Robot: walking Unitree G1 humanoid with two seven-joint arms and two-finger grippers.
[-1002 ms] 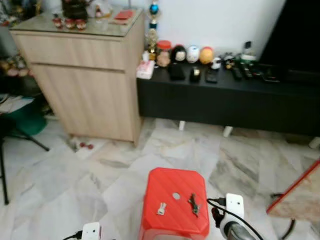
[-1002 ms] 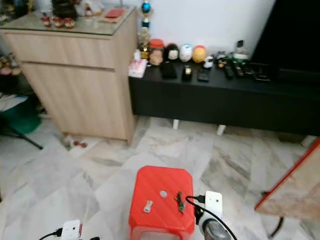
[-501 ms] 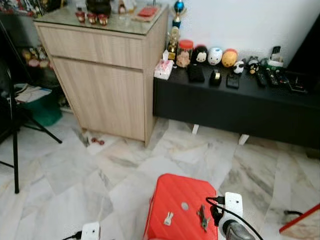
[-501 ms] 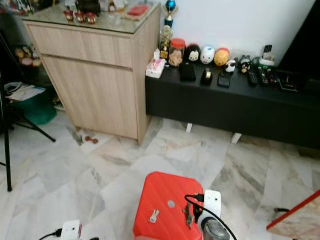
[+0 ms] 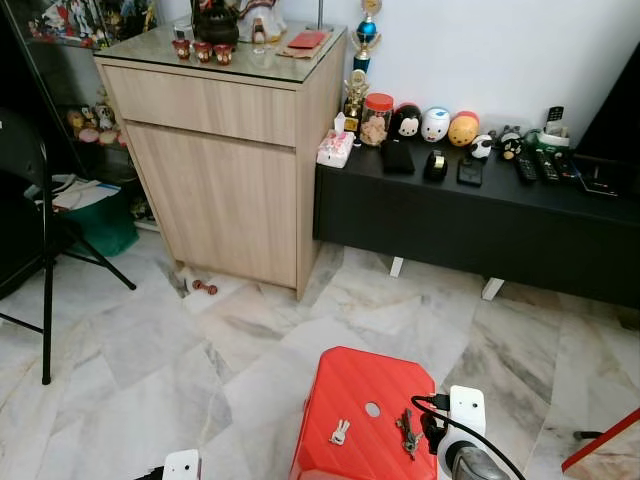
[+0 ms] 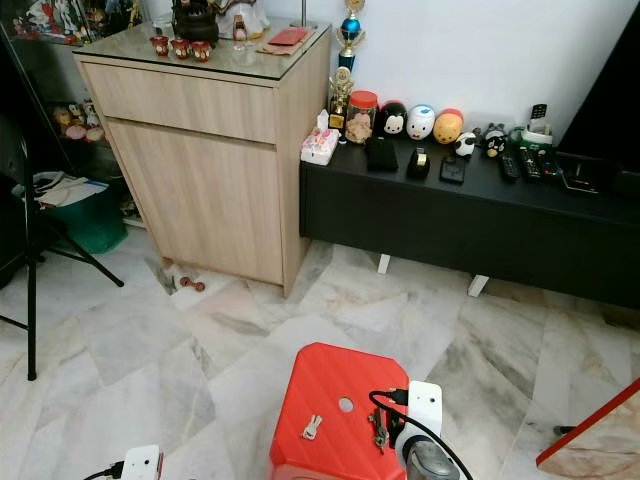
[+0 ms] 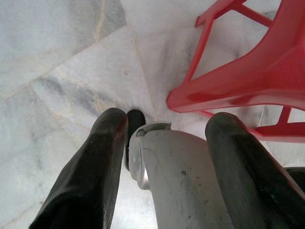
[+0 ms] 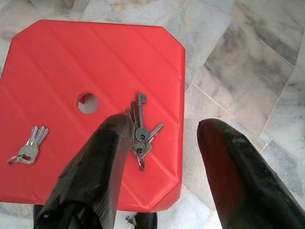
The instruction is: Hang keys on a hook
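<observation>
Hovering my right gripper (image 8: pixel 159 157), fingers spread, over the red stool (image 8: pixel 57 57) | dark key bunch (image 8: pixel 140 131) at 12 o'clock, small silver keys (image 8: pixel 29 145) at 9 | left gripper (image 7: pixel 162 167) released near the marble floor (image 7: pixel 47 57)

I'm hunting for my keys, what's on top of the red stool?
Two key bunches lie on the stool: a small silver bunch and a darker bunch, partly covered by a right gripper finger.

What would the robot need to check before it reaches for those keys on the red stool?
1. Dark key bunch lying free on the red stool: ok.
2. Right tool open above the bunch: ok.
3. Small silver keys apart from the bunch: ok.
4. Left tool open, low beside the stool, off the keys: ok.
5. Hook to hang them on located: cannot tell.
</observation>
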